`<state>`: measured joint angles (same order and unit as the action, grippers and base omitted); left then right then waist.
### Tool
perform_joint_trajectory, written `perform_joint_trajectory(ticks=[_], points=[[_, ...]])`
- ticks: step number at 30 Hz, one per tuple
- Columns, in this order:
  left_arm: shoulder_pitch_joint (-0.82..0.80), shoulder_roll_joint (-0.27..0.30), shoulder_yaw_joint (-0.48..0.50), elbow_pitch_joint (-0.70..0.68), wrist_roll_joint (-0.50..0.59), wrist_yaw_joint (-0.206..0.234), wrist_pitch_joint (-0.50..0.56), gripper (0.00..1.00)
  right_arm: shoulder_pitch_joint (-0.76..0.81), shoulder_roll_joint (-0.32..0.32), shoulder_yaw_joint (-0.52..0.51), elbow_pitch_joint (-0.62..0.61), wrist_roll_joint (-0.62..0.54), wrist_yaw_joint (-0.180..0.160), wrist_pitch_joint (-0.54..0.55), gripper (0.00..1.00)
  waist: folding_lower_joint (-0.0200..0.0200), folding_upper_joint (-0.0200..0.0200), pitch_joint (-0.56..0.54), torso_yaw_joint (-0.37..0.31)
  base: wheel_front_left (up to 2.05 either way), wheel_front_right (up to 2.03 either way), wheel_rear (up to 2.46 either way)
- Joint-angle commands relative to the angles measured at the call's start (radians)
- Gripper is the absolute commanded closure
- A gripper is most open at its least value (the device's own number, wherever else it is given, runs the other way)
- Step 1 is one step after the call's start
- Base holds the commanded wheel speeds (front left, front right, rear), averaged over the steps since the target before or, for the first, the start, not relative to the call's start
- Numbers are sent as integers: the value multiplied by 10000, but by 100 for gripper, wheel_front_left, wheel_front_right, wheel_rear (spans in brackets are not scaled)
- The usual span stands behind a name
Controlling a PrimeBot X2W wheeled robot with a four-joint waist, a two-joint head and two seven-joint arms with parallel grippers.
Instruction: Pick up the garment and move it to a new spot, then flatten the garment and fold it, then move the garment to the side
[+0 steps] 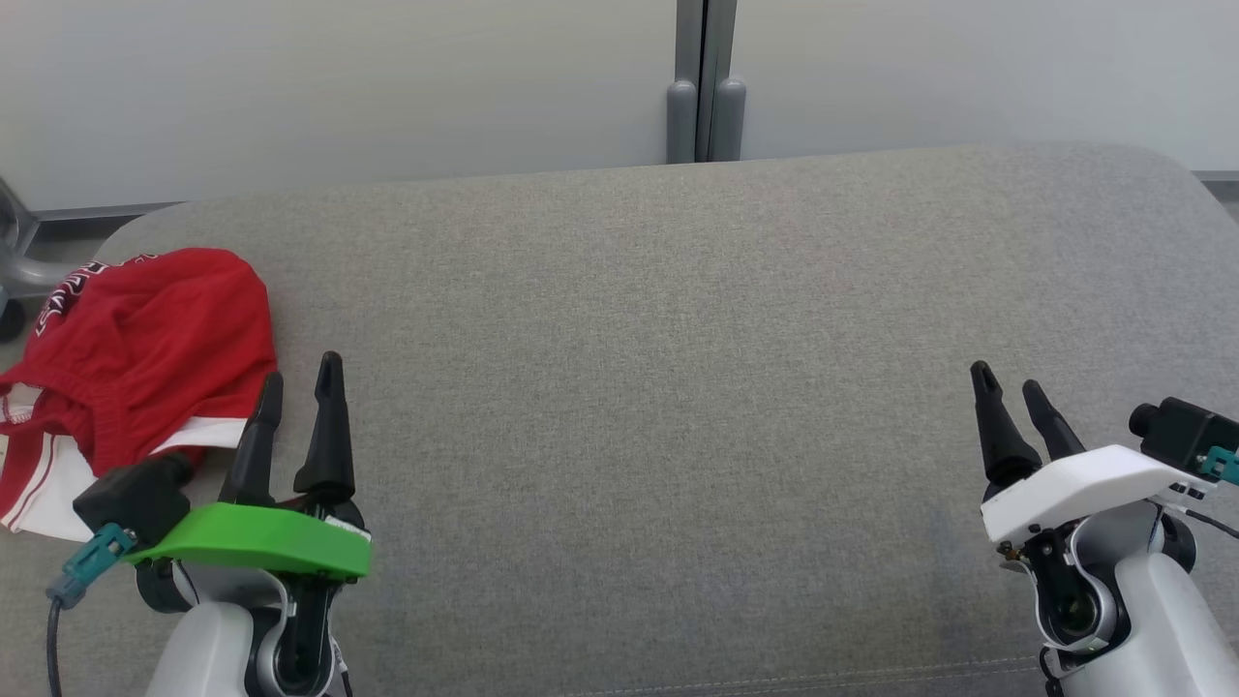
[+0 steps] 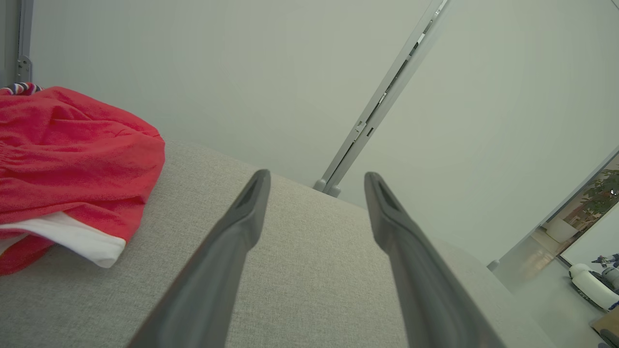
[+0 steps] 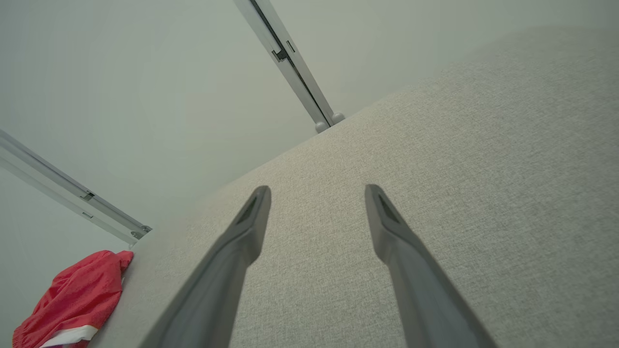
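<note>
The garment (image 1: 135, 368) is a crumpled red piece with white trim, lying bunched at the left end of the grey cushioned surface (image 1: 658, 387). It also appears at the left of the left wrist view, garment (image 2: 67, 159), and small at the lower left of the right wrist view, garment (image 3: 77, 299). My left gripper (image 1: 302, 382) stands open just right of the garment, apart from it, with nothing between its fingers. My right gripper (image 1: 1009, 379) stands open at the far right over bare fabric, holding nothing.
A pale wall with a grey vertical joint post (image 1: 705, 87) runs behind the cushion. The cushion's rounded corners drop off at the far left and far right. A wheeled metal base (image 1: 15, 261) sits off the left edge.
</note>
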<state>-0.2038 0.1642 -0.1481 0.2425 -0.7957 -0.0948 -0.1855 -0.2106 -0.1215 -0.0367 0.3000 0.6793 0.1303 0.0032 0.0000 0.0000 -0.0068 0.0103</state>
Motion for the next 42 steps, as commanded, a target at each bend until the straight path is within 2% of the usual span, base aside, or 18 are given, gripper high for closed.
perform_joint_trajectory(ticks=[1,13,24,42], points=[[-51,146,-30,-79,480,94,56,0,-47,-78,125,-216,-454,3,-162,0,0,0,14,1,0,0,0],[62,336,-192,84,1869,414,347,0,127,-103,557,-337,-2004,4,-544,0,0,0,-21,58,0,0,0],[165,363,-195,202,2689,606,766,0,338,-57,750,-600,-3291,5,-795,0,0,0,-38,60,0,0,0],[433,462,-77,-136,3747,1041,1230,0,948,260,330,-1631,-4882,4,-998,0,0,0,-98,164,0,0,0]])
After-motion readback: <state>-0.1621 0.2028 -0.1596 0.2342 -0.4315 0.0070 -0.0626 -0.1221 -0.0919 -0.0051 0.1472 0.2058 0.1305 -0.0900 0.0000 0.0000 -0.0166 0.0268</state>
